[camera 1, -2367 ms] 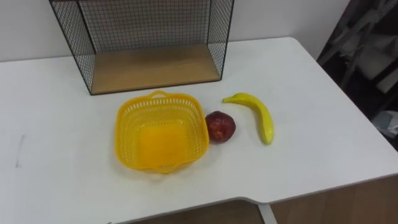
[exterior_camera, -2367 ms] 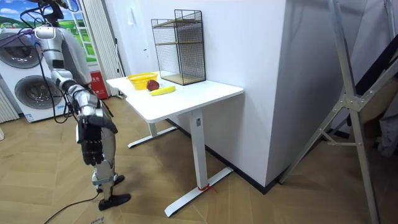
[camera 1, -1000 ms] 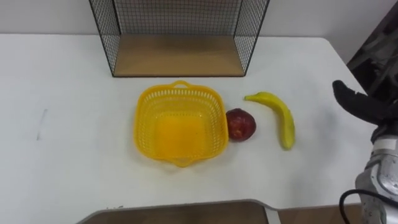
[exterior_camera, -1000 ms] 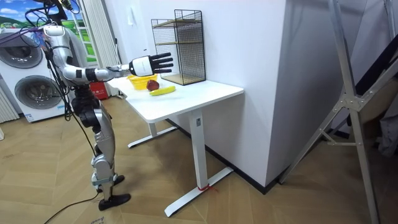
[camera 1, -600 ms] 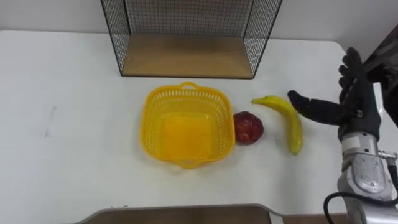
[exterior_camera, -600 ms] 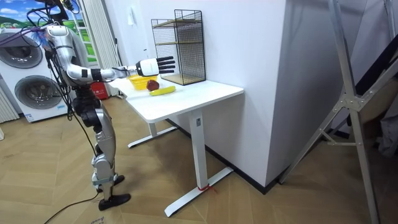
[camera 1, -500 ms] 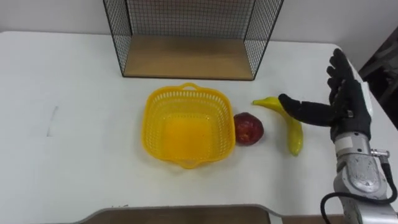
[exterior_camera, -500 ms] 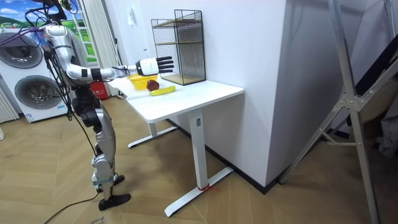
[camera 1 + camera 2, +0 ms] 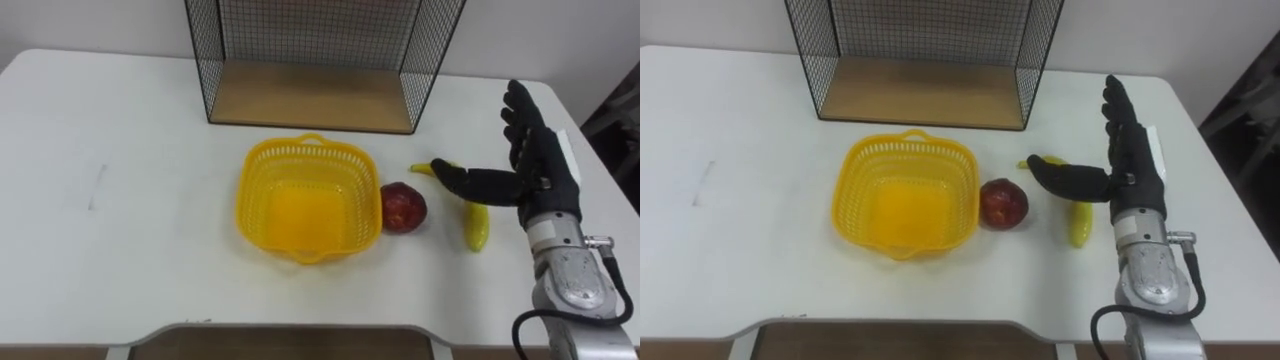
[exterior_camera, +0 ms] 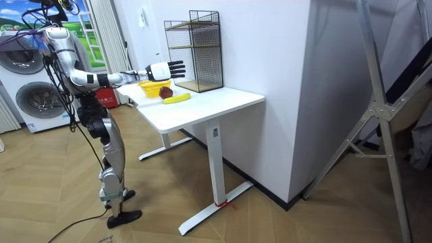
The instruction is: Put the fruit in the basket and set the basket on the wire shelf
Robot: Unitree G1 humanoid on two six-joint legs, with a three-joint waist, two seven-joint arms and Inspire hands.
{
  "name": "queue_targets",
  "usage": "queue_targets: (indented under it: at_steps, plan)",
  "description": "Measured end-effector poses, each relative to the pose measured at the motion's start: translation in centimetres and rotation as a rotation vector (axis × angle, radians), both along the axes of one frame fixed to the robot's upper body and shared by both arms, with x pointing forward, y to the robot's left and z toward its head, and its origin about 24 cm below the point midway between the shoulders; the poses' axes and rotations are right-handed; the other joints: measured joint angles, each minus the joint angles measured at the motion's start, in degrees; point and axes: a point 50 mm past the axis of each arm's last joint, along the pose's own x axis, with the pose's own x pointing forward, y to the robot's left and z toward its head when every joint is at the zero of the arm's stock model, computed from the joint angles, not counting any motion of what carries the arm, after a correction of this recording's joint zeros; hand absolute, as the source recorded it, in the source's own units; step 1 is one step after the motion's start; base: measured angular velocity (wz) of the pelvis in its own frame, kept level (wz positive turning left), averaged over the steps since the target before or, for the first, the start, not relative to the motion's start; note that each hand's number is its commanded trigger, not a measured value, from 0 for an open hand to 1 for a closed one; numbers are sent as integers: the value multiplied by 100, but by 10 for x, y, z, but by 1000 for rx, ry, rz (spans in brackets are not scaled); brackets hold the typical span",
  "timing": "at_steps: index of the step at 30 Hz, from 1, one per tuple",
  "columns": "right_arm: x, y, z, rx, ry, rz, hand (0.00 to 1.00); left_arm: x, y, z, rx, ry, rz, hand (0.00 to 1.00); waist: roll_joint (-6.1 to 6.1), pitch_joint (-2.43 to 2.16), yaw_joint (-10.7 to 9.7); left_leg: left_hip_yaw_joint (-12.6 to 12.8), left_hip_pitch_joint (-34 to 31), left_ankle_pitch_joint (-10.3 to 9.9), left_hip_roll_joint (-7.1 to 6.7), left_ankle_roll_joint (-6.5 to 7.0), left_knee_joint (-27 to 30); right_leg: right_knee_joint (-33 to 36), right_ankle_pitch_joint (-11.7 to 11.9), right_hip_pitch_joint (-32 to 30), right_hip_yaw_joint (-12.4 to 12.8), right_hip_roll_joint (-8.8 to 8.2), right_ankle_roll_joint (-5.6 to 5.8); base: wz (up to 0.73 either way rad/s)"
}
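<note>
A yellow plastic basket (image 9: 308, 200) (image 9: 905, 193) stands empty on the white table (image 9: 120, 230), in front of the black wire shelf (image 9: 320, 60) (image 9: 925, 55). A dark red apple (image 9: 403, 208) (image 9: 1004, 204) lies just right of the basket. Further right lies a yellow banana (image 9: 474, 225) (image 9: 1079, 222). My right hand (image 9: 535, 170) (image 9: 1130, 160) hovers open above the banana, thumb stretched across its upper half, fingers straight. In the room view I stand at the table's long front side with the right hand (image 10: 160, 69) held out over the basket (image 10: 152, 87) and fruit.
The wire shelf has a wooden floor (image 9: 310, 97) and open front facing the basket. Bare table lies left of the basket. The table's near edge (image 9: 300, 330) runs along the bottom. In the room view, washing machines (image 10: 30, 94) stand behind me.
My right hand has moved left and further over the banana, now covering its upper part. The eye views have shifted a little; basket, apple and banana stay put.
</note>
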Motion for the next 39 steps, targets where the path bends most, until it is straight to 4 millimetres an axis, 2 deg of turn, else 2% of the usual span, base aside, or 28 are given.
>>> queue_targets:
  at_steps: [11,18,27,35,39]
  plan:
    - [0,1,0,-2,3,12,0,2,0,0,1,-5,-2,0,15,10,14,-48,-13,0,-1,0,-5,-4,0,-6,-11,0,0,1]
    - [1,6,-2,-89,25,60,0,9,1,0,4,-18,-6,0,7,5,-4,-75,-26,1,-2,-1,-21,-4,0,-8,-21,1,0,0]
    - [-3,17,-12,-102,88,163,0,17,0,1,6,-34,-21,0,-7,-10,-29,-116,-20,1,-4,-1,-13,-8,0,-12,-1,2,0,1]
    - [-9,23,-25,-98,161,227,0,27,-1,1,3,-61,-38,0,50,-31,-15,-114,-16,2,-4,-2,-11,-9,0,-9,3,2,0,0]
    - [-11,24,-26,-96,171,248,0,33,-1,2,2,-77,-42,0,71,-26,1,-105,-12,2,-4,-3,2,-9,0,-8,8,2,0,0]
